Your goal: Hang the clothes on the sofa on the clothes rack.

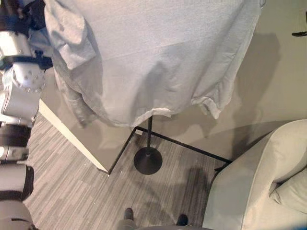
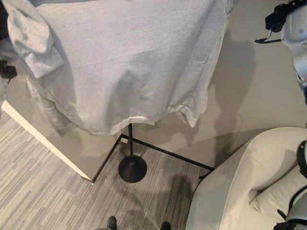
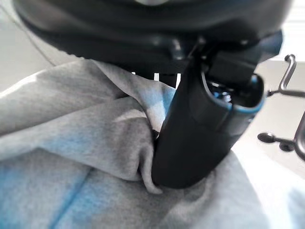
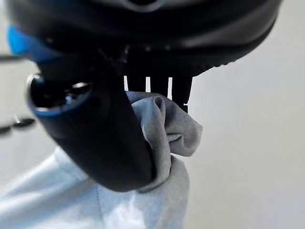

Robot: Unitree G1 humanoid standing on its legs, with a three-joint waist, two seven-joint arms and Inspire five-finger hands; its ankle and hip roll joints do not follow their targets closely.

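Overhead, left eye view: striped grey carpet, beige wall, pale sofa at lower right. Grey t-shirt hangs spread wide before the clothes rack, a thin black pole on a round base. Left wrist view: left hand, thumb pressed into bunched soft knit, pinching it against the fingers. Right wrist view: right hand likewise pinches a cloth fold between thumb and fingers.

Grey striped carpet floor, black round base of the clothes rack stood on it by the wall corner, pale sofa rested nearby, cushion lay on its seat.
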